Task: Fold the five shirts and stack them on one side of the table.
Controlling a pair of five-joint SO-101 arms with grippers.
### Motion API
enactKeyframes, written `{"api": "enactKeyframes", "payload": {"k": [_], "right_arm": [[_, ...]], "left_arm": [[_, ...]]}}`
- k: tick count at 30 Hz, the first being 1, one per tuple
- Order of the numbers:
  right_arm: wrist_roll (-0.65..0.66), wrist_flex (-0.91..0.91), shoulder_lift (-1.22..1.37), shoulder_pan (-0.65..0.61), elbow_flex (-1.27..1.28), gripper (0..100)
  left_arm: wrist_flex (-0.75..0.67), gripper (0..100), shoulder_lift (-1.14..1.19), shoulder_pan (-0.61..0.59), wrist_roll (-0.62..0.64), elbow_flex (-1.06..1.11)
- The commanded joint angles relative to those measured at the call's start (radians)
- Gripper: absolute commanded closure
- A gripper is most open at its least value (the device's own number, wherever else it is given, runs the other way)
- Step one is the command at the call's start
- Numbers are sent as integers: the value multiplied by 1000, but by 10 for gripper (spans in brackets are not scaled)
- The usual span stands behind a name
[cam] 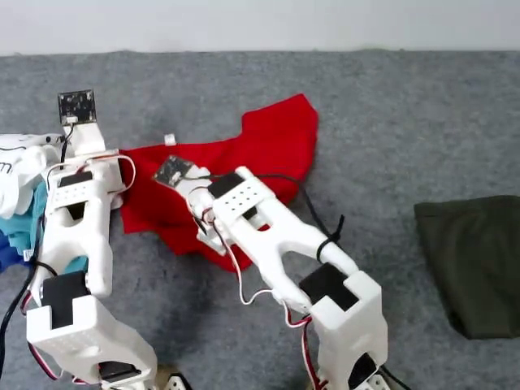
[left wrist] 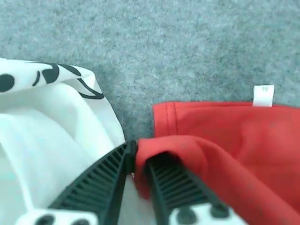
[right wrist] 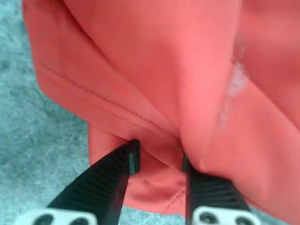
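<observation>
A red shirt [cam: 244,158] lies crumpled on the grey table, left of centre. My left gripper [left wrist: 139,152] is shut on a fold at the shirt's left edge [left wrist: 225,140], right beside a white shirt with black print [left wrist: 51,126]. In the high view that gripper [cam: 123,180] sits at the red shirt's left side. My right gripper [right wrist: 159,157] is partly open around a bunched fold of the red shirt [right wrist: 154,70] near its hem. From above, it [cam: 207,231] is at the shirt's near edge.
A folded dark green shirt [cam: 475,260] lies at the right edge of the table. White, teal and blue shirts [cam: 18,203] are piled at the left edge, partly behind the left arm. A small white tag [left wrist: 265,95] sticks out from the red shirt.
</observation>
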Motion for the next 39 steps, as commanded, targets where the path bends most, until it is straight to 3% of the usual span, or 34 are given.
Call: {"api": "enactKeyframes", "payload": {"k": [1, 10, 16, 21, 25, 35, 39], "right_arm": [[-5, -18, -5, -7, -31, 838], [44, -79, 4, 4, -26, 839], [46, -77, 105, 8, -32, 953], [46, -58, 117, 13, -66, 989], [48, 73, 116, 64, -209, 987], [100, 607, 119, 208, -730, 987], [98, 622, 68, 302, -798, 987]], "left_arm": [[-18, 986, -5, -2, 11, -4], [-18, 986, -5, -2, 11, -2], [-18, 986, -5, -2, 11, -2], [-18, 986, -5, -2, 11, -2], [-18, 986, -5, -2, 11, -1], [-2, 986, -14, 0, 11, -7], [92, 986, -14, 0, 11, -50]]}}
